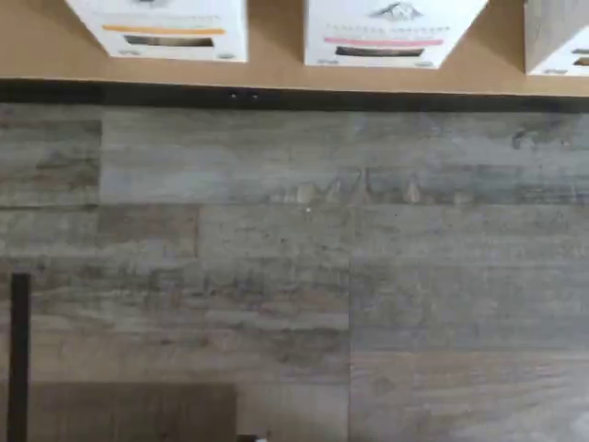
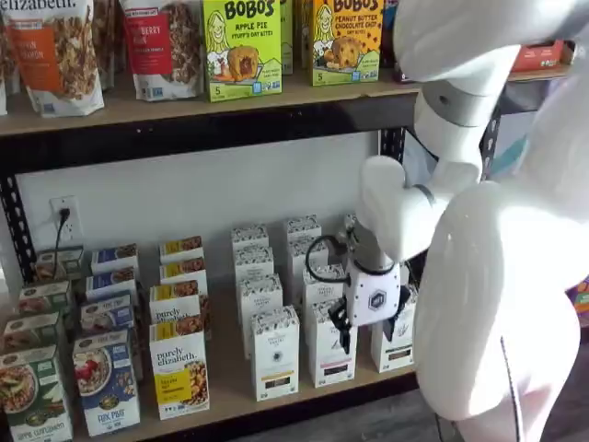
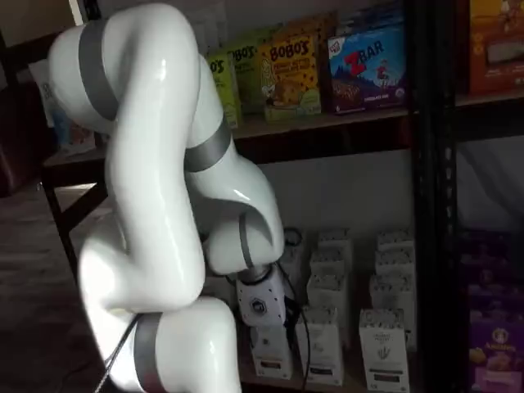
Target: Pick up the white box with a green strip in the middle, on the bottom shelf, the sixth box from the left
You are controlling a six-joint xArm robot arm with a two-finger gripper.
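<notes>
A white robot arm (image 3: 147,205) reaches in front of a stocked rack, its claw (image 2: 372,341) hanging low at the lower right of the frame in a shelf view, just ahead of the front row of cartons on the bottom counter (image 2: 230,391). The claw is released: its two black fingers (image 2: 342,330) stand apart below the white body, with a gap between them and nothing held. The white box (image 2: 396,354), its olive-green strip across the front, stands upright at the right end of that front row, partly covered by the claw's right-hand side in the frame. Just beside it on the left stands a like carton with a pink strip (image 2: 331,350), then another white carton (image 2: 274,354) farther left. A black cable (image 2: 317,258) loops beside the claw. The wrist view looks down on grey plank flooring (image 1: 294,258) and the counter's tan front edge (image 1: 276,55), where an orange-strip carton (image 1: 161,28), the pink-strip one (image 1: 386,28) and a corner of the white box (image 1: 552,37) line up. Bobo's boxes (image 2: 241,46) fill the higher board at the upper middle of the frame.
</notes>
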